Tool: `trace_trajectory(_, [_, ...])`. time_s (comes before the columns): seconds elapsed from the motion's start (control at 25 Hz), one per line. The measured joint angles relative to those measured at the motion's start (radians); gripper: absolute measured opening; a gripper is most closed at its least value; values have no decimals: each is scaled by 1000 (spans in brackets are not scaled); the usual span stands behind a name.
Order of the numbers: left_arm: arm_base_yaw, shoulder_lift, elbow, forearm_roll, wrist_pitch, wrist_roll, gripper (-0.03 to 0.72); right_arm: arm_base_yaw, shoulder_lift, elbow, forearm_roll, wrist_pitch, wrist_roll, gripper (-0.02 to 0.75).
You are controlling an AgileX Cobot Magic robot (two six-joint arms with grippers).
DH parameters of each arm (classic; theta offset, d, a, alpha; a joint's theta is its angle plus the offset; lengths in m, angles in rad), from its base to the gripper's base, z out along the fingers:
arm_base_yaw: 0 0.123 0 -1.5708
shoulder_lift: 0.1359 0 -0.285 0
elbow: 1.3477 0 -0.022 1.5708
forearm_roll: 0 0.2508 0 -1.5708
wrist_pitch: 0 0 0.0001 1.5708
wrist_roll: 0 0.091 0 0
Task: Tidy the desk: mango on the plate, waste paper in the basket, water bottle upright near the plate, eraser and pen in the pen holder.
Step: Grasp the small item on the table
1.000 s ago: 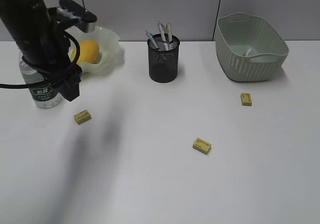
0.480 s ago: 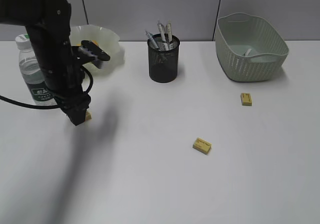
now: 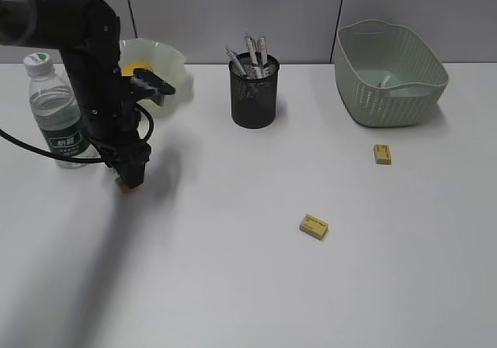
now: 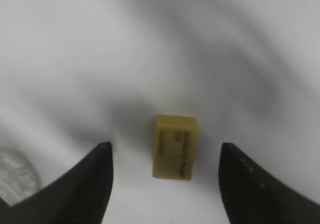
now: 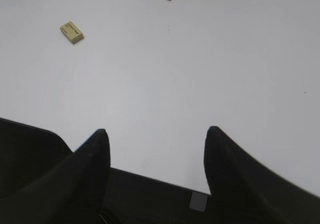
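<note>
1. Change vs a sec ago: L arm has swung off the water bottle [image 3: 60,111] & dropped toward the table [image 3: 233,286]. Bottle now stands upright, clear of the arm, just beside the plate [image 3: 167,72] — that step looks done.
2. Left tool [image 4: 165,156] — jaws spread wide, nothing held. In the wrist view the near eraser [image 4: 175,146] lies flat on the table betw the two fingers, untouched on both sides. In the ext view the tool covers nearly all of it.
3. Meaning: judged step = pick up the 1st eraser. Tool is lined up; what's left is a bit more descent, then close. Wrist pic is blurry, so can't tell how near the tips are to the table.
4. Right tool [image 5: 155,156] — also spread, empty, hanging high over the bare near edge, well away from the work.
5. Other task things: mango [image 3: 133,70] sits in the plate, partly hidden by the arm. Pens stand in the pen holder [image 3: 254,92]. Small pale bit in the basket [image 3: 392,72] — prob the waste paper, too small to be sure.
6. Left to do: two more erasers on the table — one mid-table [image 3: 314,226], one in front of the basket [image 3: 382,154] — all 3 go to the holder.
7. Risk: eraser is small & low; closing too high may miss it.
</note>
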Motion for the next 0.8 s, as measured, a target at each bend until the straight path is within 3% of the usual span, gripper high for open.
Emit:
trace_trajectory(0.28, [0,45,-11,3,-15,1,427,0,0,0,0,0,0,477])
trace_trajectory(0.52, [0,45,-11,1,-20,1,255,0,0,0,0,0,0,477])
trace_trajectory(0.8, [0,51,-13,-15,-18,1,239,0,0,0,0,0,0,477])
